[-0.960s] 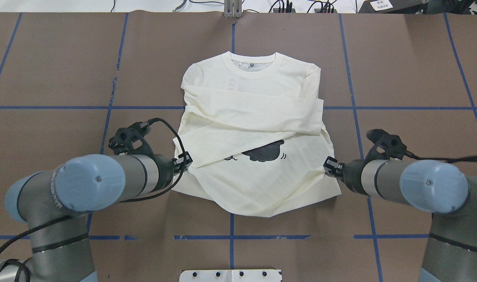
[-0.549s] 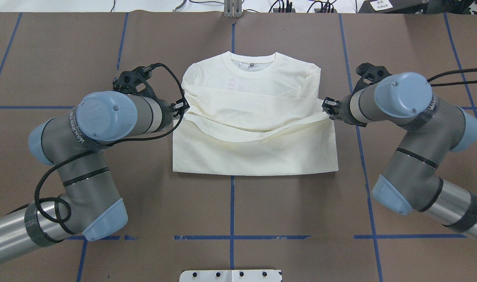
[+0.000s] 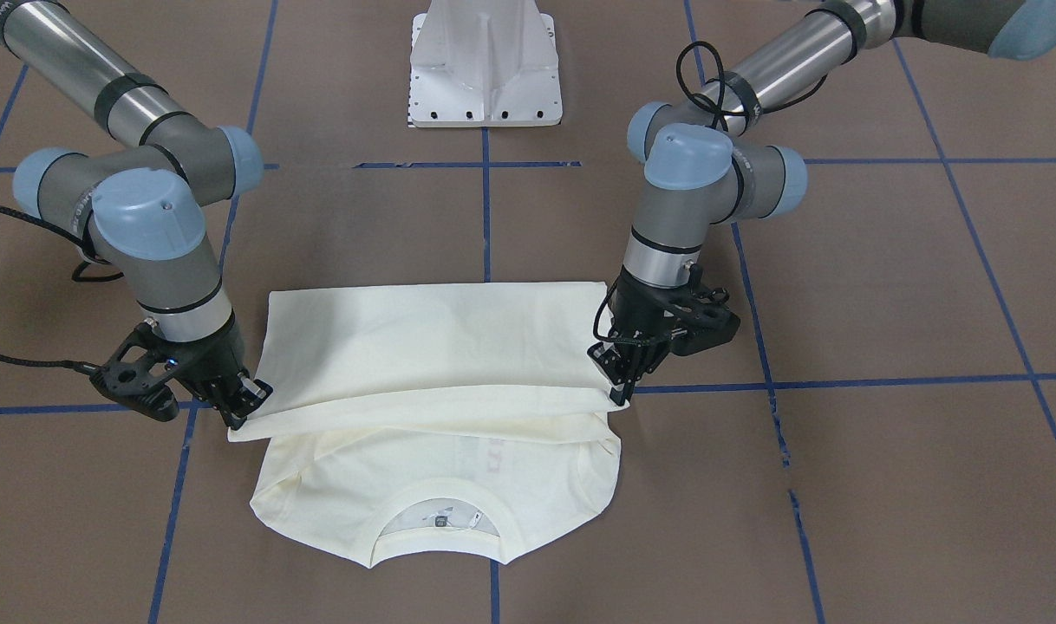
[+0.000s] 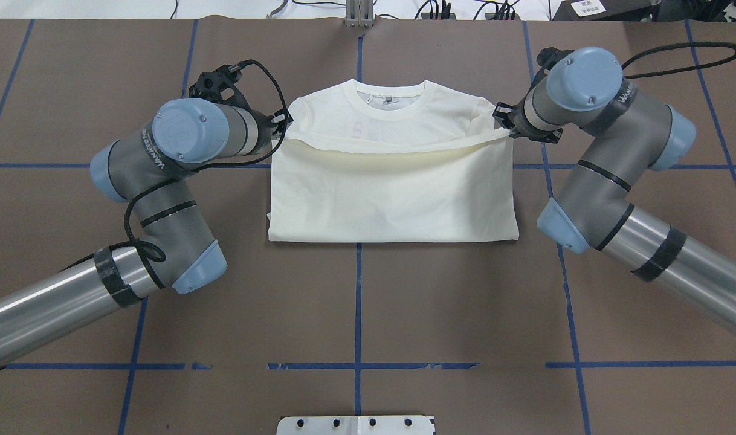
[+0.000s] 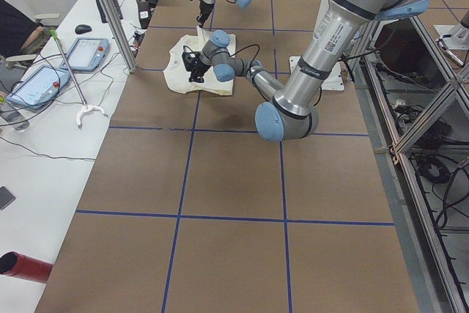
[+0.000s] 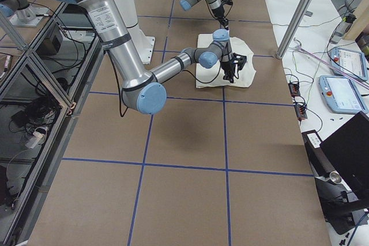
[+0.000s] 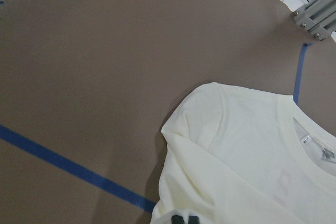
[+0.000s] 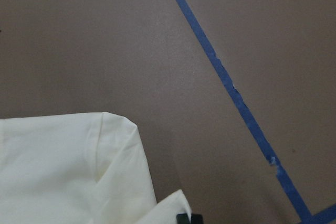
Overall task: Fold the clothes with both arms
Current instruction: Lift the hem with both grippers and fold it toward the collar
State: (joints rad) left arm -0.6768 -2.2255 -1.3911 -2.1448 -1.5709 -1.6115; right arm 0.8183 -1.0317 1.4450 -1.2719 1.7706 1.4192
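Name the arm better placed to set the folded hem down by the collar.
Right, narrowly. Both grip hem corners of the T-shirt, but in the front-facing view the right gripper holds its corner nearer the collar than the left gripper does. They should probably lower together.

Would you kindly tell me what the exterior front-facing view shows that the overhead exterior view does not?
The front-facing view shows more of the white pedestal. Only the overhead view shows cables beyond the table at its far edge. Both show the cream shirt half folded, with the left claw and right claw each pinching a corner of the folded layer, short of the collar.
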